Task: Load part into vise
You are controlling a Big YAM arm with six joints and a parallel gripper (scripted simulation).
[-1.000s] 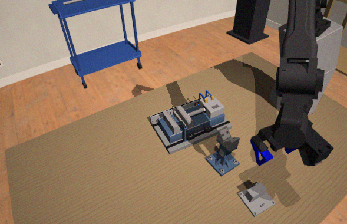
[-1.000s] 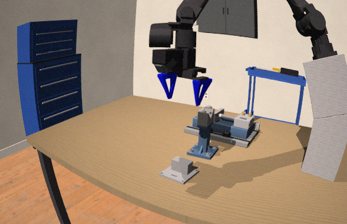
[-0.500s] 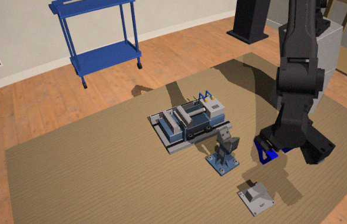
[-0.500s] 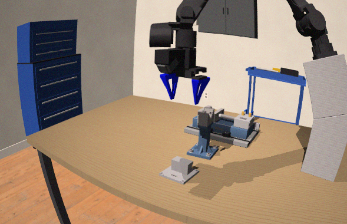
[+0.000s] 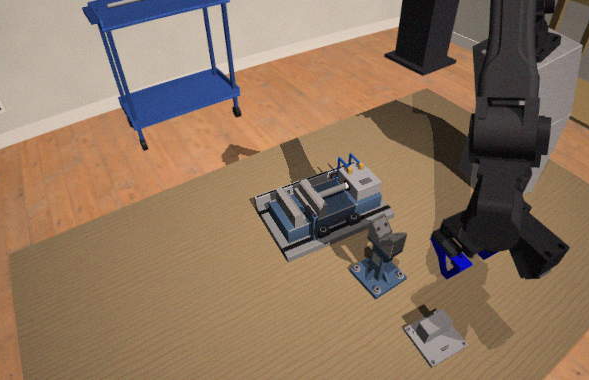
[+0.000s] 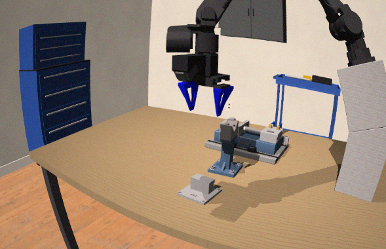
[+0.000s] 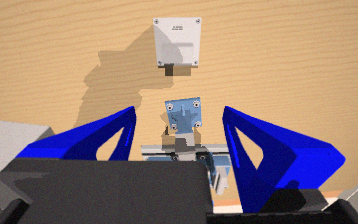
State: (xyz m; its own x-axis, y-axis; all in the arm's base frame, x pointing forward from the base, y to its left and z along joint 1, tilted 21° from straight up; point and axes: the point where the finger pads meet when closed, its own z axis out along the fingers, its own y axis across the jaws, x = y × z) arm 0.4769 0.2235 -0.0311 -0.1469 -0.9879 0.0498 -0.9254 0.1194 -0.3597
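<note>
The jaws of the gripper (image 5: pixel 472 265) (image 6: pixel 204 113) (image 7: pixel 180 107) stand most of the way open, pointing down, with nothing between them. Below them are the V-block (image 5: pixel 395 244) (image 6: pixel 229 131) and, apart from it, the vise (image 5: pixel 335 212) (image 6: pixel 255 142) (image 7: pixel 220 162). Lower than the jaws too, the part (image 5: pixel 432 327) (image 6: pixel 202 184) sits on the infeed plate (image 5: pixel 442 350) (image 6: pixel 193 195) (image 7: pixel 177 27), outside their grasp.

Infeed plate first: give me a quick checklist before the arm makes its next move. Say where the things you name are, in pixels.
1. Part (image 5: pixel 427 330) (image 6: pixel 202 185) (image 7: pixel 177 56) on the infeed plate (image 5: pixel 444 350) (image 6: pixel 194 196) (image 7: pixel 177 33): ok.
2. Gripper (image 5: pixel 467 267) (image 6: pixel 204 113) (image 7: pixel 179 112) open, holding nothing: ok.
3. Gripper lined up above the part: not ok, off to one side.
4. Vise (image 5: pixel 298 231) (image 6: pixel 267 147) jaws apart: ok.
5. V-block (image 5: pixel 381 227) (image 6: pixel 229 132) free for a regrip: ok.
6. Part seated in the vise: not ok.
</note>
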